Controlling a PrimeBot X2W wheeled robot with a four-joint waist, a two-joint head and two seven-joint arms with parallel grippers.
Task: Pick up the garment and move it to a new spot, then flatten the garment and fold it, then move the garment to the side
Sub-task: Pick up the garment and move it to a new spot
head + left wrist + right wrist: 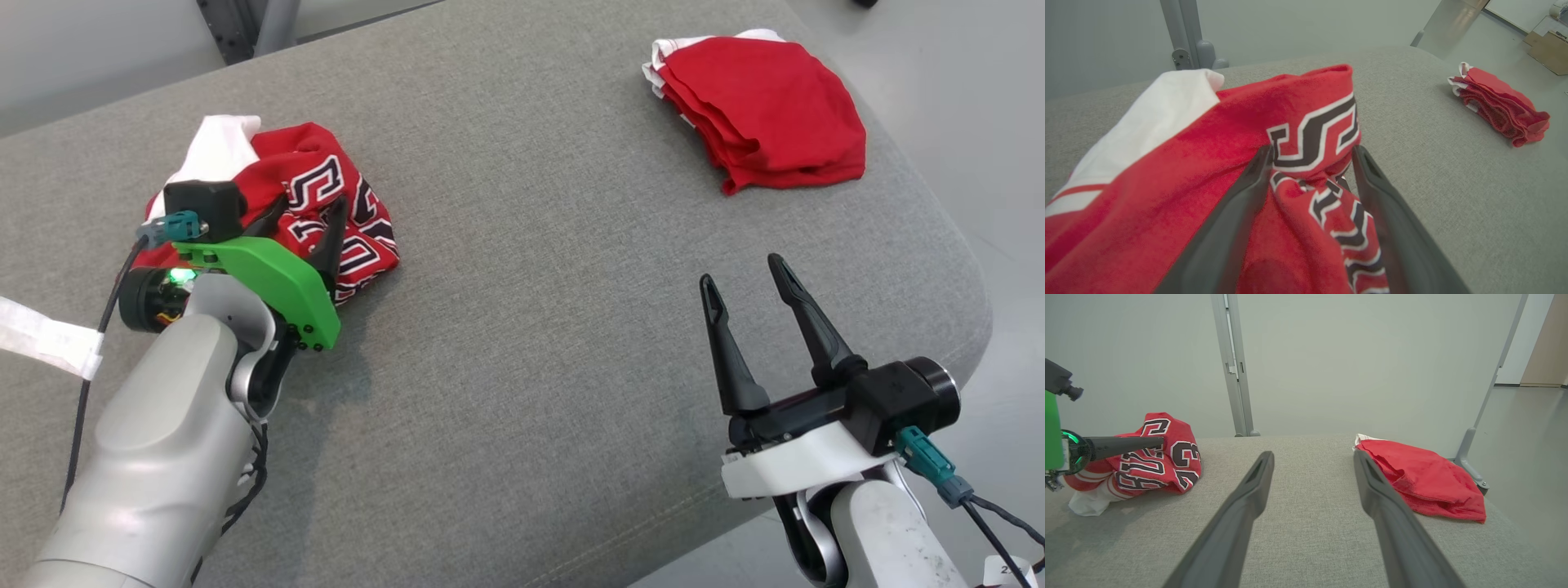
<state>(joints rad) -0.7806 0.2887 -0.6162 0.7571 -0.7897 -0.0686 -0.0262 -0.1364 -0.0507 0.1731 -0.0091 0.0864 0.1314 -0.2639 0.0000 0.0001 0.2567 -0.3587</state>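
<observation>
Since the jersey (306,155) is soft, light and crumpled at the left of the pad (531,245), a hem or shoulder should be pinched. A fold is straddled, not clamped, by the wide-open left gripper (310,208); the right gripper (741,271) is spread and empty.

The left tool (310,208) reaches forward on a pale forearm (155,457), its fingers spread wide. The right tool (740,271) hangs low at the right, fingers likewise wide apart, pointing forward.
</observation>
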